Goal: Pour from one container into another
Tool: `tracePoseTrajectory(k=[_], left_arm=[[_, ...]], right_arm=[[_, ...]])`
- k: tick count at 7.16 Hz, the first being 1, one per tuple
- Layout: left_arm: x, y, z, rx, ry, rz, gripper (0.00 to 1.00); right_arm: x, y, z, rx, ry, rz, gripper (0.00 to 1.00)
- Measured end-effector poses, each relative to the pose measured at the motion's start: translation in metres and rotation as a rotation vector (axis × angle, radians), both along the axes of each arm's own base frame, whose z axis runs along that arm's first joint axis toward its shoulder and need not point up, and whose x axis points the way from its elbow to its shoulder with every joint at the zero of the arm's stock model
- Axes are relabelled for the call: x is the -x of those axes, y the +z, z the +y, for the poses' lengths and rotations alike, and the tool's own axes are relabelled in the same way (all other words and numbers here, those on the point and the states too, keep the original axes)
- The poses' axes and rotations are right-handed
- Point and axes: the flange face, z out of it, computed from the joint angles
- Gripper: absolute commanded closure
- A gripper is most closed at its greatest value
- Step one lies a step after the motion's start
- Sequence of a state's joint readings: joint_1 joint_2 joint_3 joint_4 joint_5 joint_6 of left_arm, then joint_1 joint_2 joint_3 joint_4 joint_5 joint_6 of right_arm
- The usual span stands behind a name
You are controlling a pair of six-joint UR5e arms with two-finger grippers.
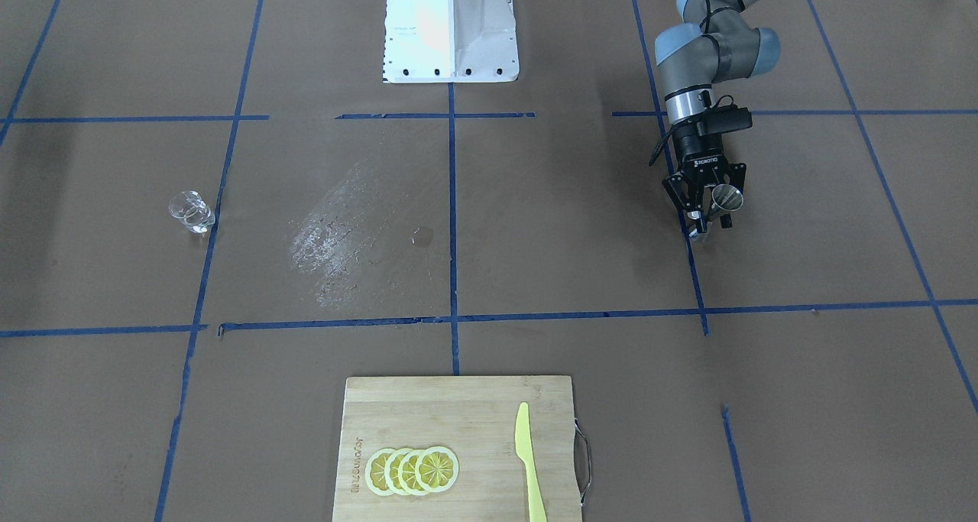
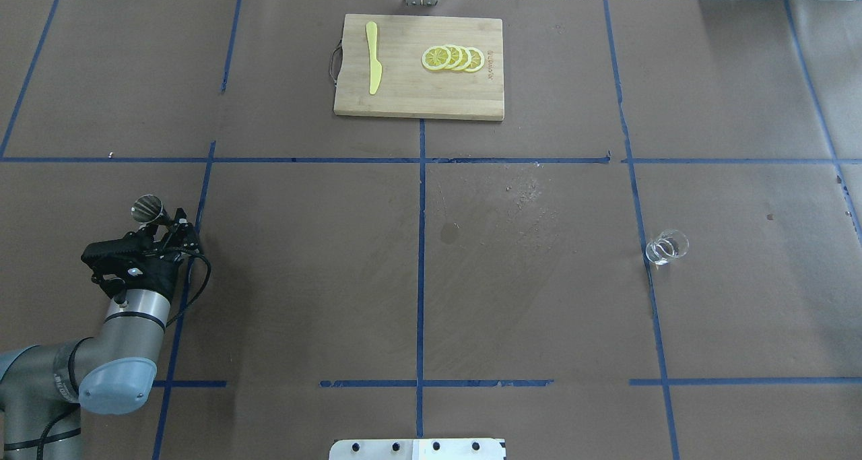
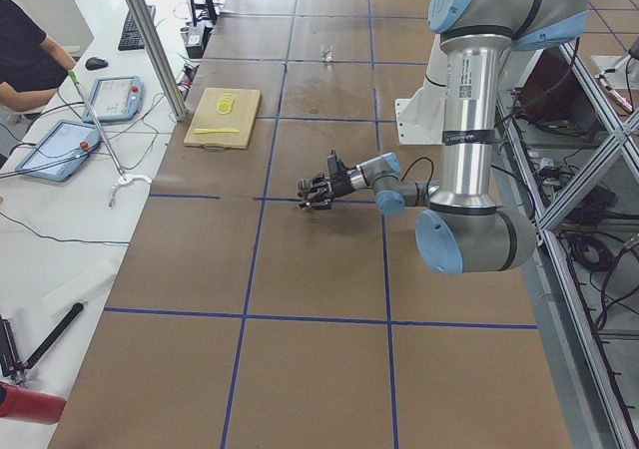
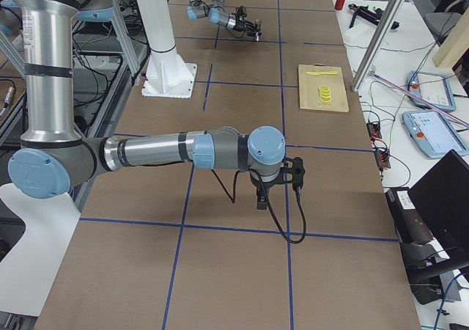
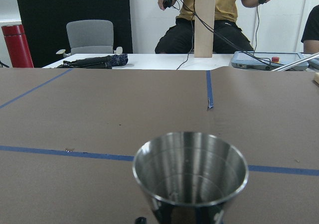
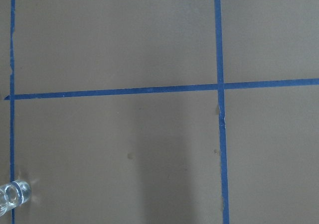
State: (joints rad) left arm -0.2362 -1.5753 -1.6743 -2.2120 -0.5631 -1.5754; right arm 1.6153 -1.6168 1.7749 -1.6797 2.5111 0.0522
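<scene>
1. My left gripper [image 1: 710, 224] is out on my left side of the brown paper-covered table [image 1: 535, 224]. Its fingers look pressed in on the narrow waist of the small, shiny steel, hourglass-shaped jigger [image 1: 726, 198]. The jigger is upright with its mouth up, and I see no liquid in it in the left wrist view.
2. My right gripper [image 4: 261, 202] hangs over the table on my right, pointing down. I cannot tell whether its fingers are spread or together.
3. The small clear, colourless glass cup [image 2: 667, 247] sits on my right, right at a blue tape line [image 2: 653, 312], well apart from the jigger and held by nothing. I cannot tell whether it stands or lies on its side, or whether it holds anything.
4. The cup's smooth, see-through wall could slip or tip over as my fingers close on it.
5. The jigger's mouth is small, so a pour that is slightly off would land on the paper. A pale streaky smear [image 1: 336, 231] marks the middle of the table.
6. Held only at the waist, the jigger could pivot if the cup knocks its rim.
7. A bamboo cutting board [image 1: 458, 407] lies at the far edge, in the middle, carrying yellow lemon slices [image 1: 412, 471] and a yellow-green plastic knife [image 1: 527, 461]. It is well away from both vessels, and I judge it is no obstacle.
</scene>
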Motion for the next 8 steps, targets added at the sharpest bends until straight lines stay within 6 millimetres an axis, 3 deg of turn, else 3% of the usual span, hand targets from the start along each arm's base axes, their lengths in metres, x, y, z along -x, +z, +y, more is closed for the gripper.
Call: tracePoseTrajectory(k=[7, 8], left_arm=[[-0.0014, -0.0049, -0.0023, -0.015, -0.015, 0.004, 0.56], [-0.0010, -0.0050, -0.0026, -0.016, -0.017, 0.004, 0.66]], right_arm=[[0.0001, -0.0001, 0.0000, 0.000, 0.000, -0.002, 0.00], [0.0001, -0.0001, 0.0000, 0.000, 0.000, -0.002, 0.00]])
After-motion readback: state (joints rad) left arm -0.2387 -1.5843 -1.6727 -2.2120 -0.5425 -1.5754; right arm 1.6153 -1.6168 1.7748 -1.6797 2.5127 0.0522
